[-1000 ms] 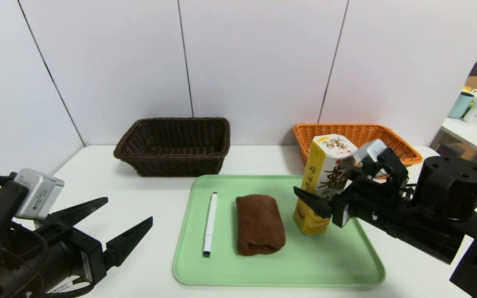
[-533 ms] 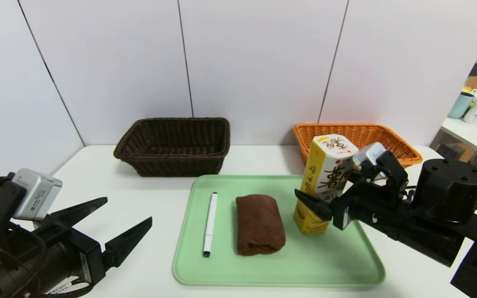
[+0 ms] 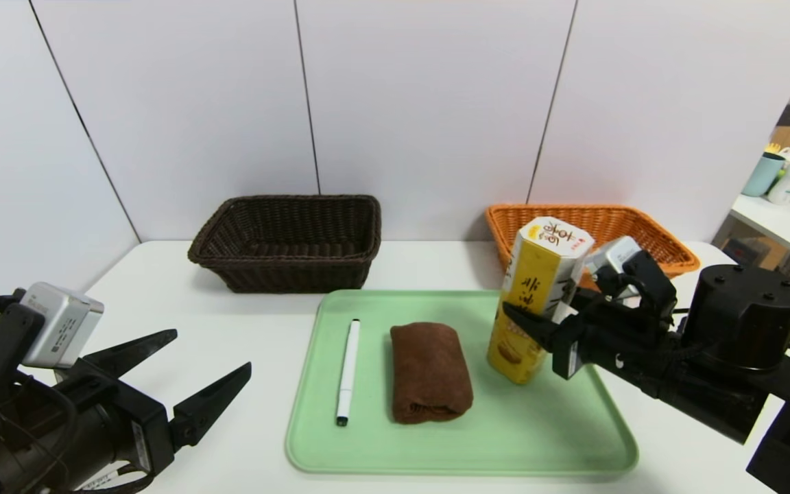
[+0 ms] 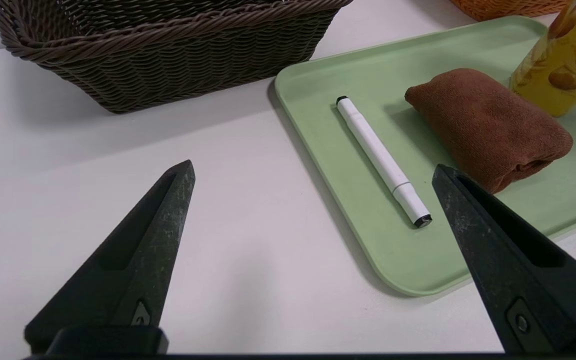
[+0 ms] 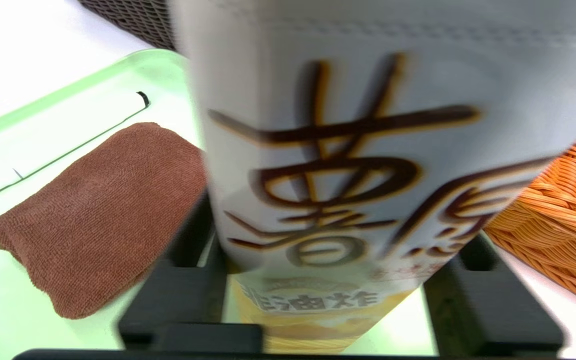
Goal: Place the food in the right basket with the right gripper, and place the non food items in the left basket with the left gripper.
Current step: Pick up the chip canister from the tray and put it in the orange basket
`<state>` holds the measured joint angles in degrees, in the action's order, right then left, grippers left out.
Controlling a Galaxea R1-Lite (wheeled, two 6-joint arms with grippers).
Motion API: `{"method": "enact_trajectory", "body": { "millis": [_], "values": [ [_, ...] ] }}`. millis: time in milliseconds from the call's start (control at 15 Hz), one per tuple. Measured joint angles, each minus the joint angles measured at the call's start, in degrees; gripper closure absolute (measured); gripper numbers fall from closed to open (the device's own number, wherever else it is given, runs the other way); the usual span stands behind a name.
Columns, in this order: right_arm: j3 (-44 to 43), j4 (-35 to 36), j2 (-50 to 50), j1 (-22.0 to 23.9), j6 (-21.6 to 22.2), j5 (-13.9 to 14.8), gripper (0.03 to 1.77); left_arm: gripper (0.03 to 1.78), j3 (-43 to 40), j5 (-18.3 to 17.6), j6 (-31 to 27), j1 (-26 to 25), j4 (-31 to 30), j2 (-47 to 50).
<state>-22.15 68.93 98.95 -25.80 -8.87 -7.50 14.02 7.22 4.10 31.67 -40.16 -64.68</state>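
Right gripper (image 3: 551, 322) clamped on snack box (image 3: 537, 295) mid-height, fingers (image 3: 525, 324) either side, box between them in right wrist view. Box on green tray (image 3: 573, 439), right end, tilted off upright, top leaning toward orange basket (image 3: 669, 254) just behind. Cannot tell if base touching tray or just clear.

Left gripper (image 3: 193, 374) parked over tabletop (image 3: 162, 288) near-left, fingers spread wide, holding nothing. Marker (image 3: 348, 370) and brown towel (image 3: 429, 370) lying on tray, untouched. Dark basket (image 3: 285, 240) back-left, nothing visible inside.

Risks, as judged:
- Cardboard, hexagonal faces: grip across corners likely to let box rotate or slip on lift.
- Tall box, held mid-height: swing or further tilt on transfer, could clip basket rim.
- Too much squeeze: crushed box.
- Low base drag: could nudge the towel just beside it.
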Motion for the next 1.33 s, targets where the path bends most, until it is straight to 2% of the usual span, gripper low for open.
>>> {"method": "enact_trajectory", "body": {
  "millis": [133, 400, 733, 1133, 1333],
  "values": [
    [0.0, 0.0, -0.1, 0.0, -0.1, 0.0, 0.94, 0.12, 0.0, 0.0, 0.0, 0.0, -0.1, 0.0],
    [-0.3, -0.1, -1.0, -0.2, -0.2, 0.2, 0.95, 0.12, -0.3, 0.0, 0.0, 0.0, -0.1, 0.1],
    [-3.3, -1.5, -3.6, -0.7, -1.7, 2.5, 0.95, 0.12, -0.7, 0.0, 0.0, 0.0, -0.1, 0.3],
    [-10.9, -13.5, -9.5, -1.3, -2.0, 4.4, 0.95, 0.12, -0.8, -0.1, 0.0, 0.0, -0.2, 0.3],
    [-14.6, -18.2, -11.4, -0.5, -4.3, 4.4, 0.95, 0.12, -0.7, -0.1, 0.0, 0.0, -0.2, 0.3]
  ]
}}
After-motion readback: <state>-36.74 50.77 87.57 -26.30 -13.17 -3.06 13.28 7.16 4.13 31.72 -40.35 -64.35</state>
